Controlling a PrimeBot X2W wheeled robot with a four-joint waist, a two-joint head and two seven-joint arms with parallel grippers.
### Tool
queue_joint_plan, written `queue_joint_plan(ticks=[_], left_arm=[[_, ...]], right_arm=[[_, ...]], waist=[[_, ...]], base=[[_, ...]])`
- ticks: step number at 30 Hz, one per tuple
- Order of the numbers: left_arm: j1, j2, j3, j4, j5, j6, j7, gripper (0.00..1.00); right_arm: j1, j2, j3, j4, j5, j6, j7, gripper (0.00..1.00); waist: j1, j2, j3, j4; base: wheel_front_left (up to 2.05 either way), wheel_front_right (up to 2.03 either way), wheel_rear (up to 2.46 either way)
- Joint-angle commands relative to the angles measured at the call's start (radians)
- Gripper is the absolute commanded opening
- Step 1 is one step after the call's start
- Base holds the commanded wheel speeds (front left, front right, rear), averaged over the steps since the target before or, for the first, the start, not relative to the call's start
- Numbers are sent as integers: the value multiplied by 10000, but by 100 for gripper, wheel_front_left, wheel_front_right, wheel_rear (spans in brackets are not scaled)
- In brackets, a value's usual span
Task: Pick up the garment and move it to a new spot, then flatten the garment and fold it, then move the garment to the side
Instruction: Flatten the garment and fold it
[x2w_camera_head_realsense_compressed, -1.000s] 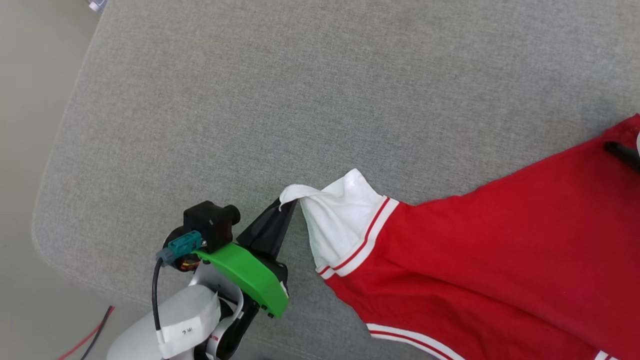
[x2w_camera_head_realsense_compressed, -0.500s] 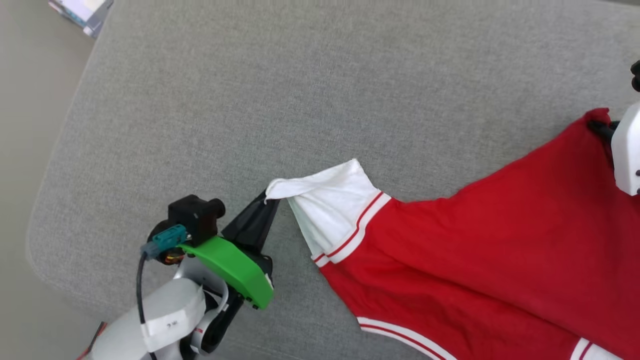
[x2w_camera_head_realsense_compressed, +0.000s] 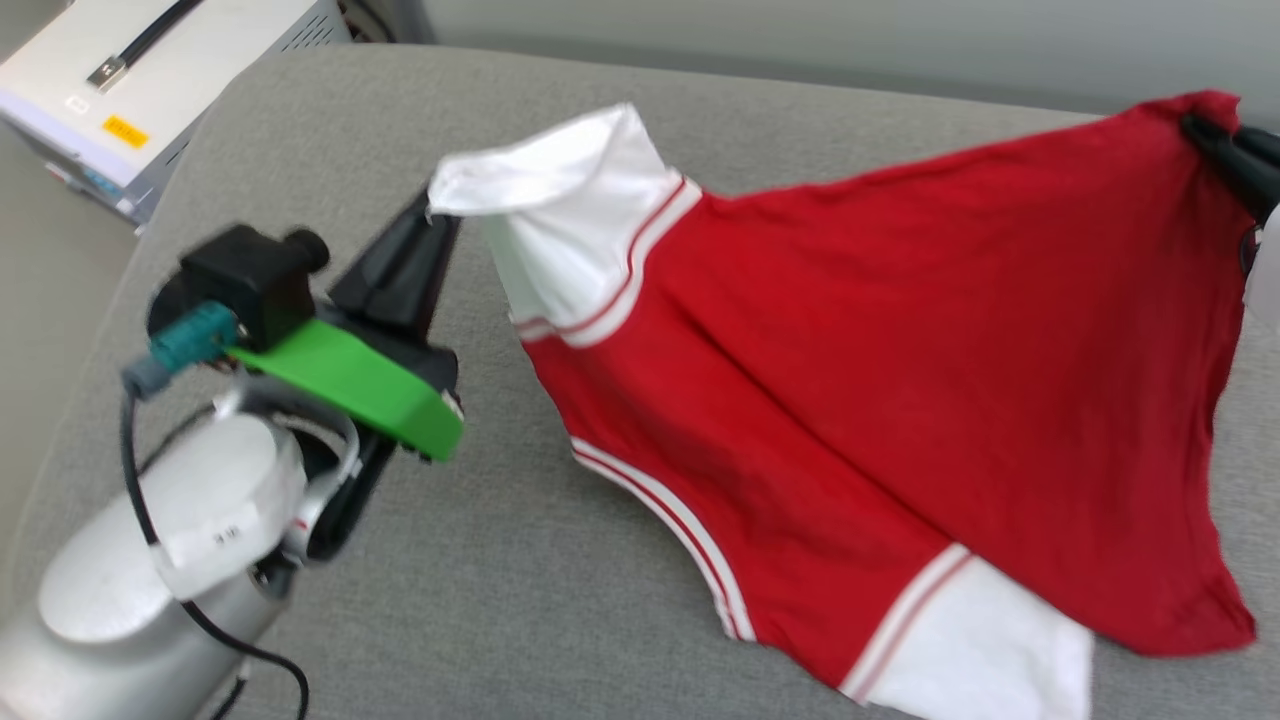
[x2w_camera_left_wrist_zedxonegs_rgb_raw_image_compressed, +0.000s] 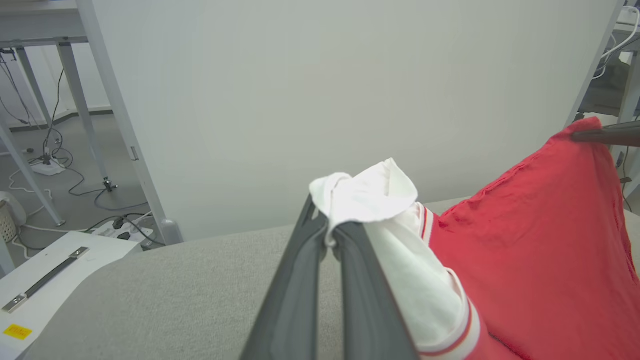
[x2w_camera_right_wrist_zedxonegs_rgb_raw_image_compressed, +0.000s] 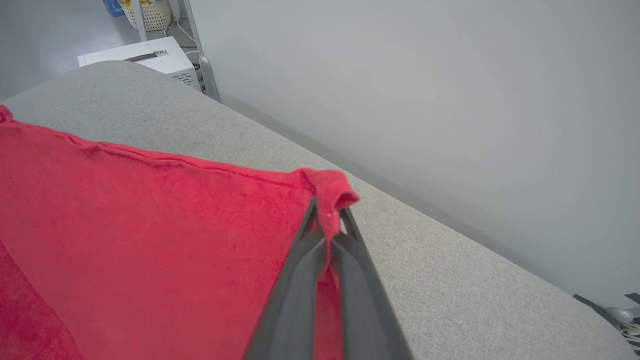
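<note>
Red garment (x2w_camera_head_realsense_compressed: 880, 330) held by two corners over a grey cushion (x2w_camera_head_realsense_compressed: 560, 620).
Head view gives its full spread, centre to upper right, second white sleeve lower right; wrist views, close up: left gripper (x2w_camera_left_wrist_zedxonegs_rgb_raw_image_compressed: 327, 235) clamped on the white sleeve tip, right gripper (x2w_camera_right_wrist_zedxonegs_rgb_raw_image_compressed: 327, 216) pinching a red corner.

The garment (x2w_camera_head_realsense_compressed: 850, 330) has been lifted up from the cushion (x2w_camera_head_realsense_compressed: 500, 600).

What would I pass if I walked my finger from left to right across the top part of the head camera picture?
White box → left gripper → the garment, white sleeve first, then its red body → right gripper.
</note>
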Motion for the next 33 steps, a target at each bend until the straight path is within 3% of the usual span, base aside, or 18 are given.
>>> queue_joint_plan(ticks=[1, 9, 18, 26, 33], left_arm=[[-417, 104, 132, -60, 122, 79, 64, 0], [-2302, 191, 403, 27, 531, -112, 685, 0], [-4560, -310, 535, 735, 880, -526, 1098, 0], [-7630, -878, 864, 2260, 1292, -1112, 1310, 0], [-10350, -1306, 1020, 4019, 1732, -1731, 1261, 0]], right_arm=[[-235, 32, -100, -125, -129, -7, -147, 0], [-450, 464, -957, -733, -621, -7, -511, 0], [-1477, 943, -1805, -1059, -1457, -7, -569, 0], [-4226, 1288, -1810, -240, -2513, -7, -579, 0], [-7269, 1589, -1098, 1266, -3282, -7, -988, 0]], waist=[[0, 40, -490, -512], [0, 40, -464, -910], [0, 40, 642, -1164], [0, 40, 2129, -1382], [0, 40, 3014, -1508]], base=[[0, 0, 0], [0, 0, 0], [0, 0, 0], [0, 0, 0], [0, 0, 0]])
